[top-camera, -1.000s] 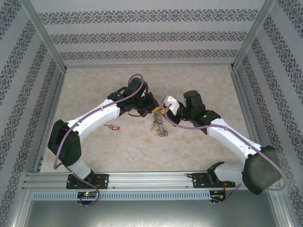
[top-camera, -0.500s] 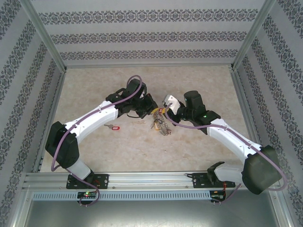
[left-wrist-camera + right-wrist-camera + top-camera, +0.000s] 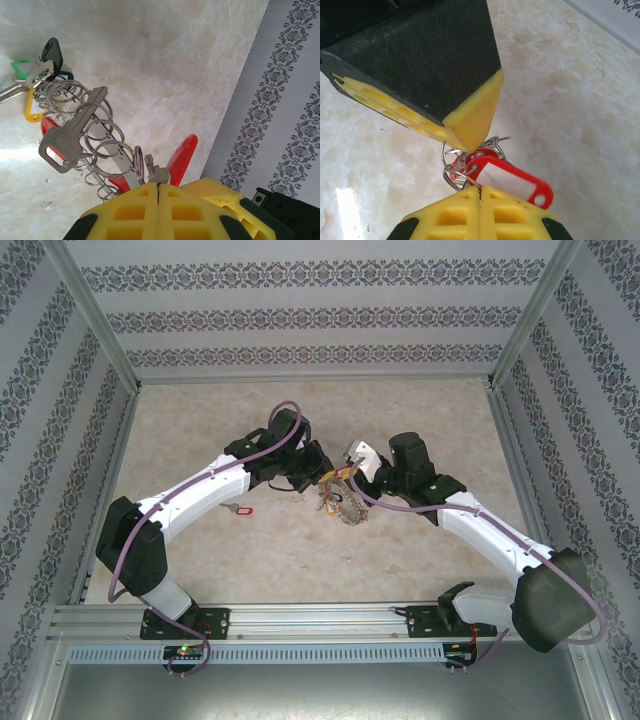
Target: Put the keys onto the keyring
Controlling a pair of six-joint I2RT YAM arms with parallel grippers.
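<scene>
Seen from above, two white-and-black arms reach over a pale marbled worktop point(image 3: 420, 410) and meet near its middle; the left pincer point(image 3: 322, 476) and the right pincer point(image 3: 346, 478) sit tip to tip, just beside each other. The keyring point(image 3: 345, 506), a tangle of grey wire loops, trails from that meeting point toward the near edge; whether its lower end touches the worktop cannot be told. A red-tagged loose key point(image 3: 238, 508) lies flat on the worktop to the left, beside the left forearm and well apart from the keyring.

From the left wrist, the left pincer's yellow fingers point(image 3: 125, 212) press together with no gap, clenched on the near end of the keyring; the loops run away up and to the left. A large silver key point(image 3: 70, 137) lies across them. At the far end more keys point(image 3: 39, 74) cluster with a green tag point(image 3: 20, 66), a yellow tag point(image 3: 31, 107) and a dark tag point(image 3: 52, 50).

From the right wrist, the right pincer's yellow fingers point(image 3: 445, 215) are likewise closed, gripping a wire loop of the keyring; a red tag point(image 3: 512, 182) with a white label lies just beside their tips. The left pincer's black, yellow-padded finger comes down from above, its tip touching the loops.
</scene>
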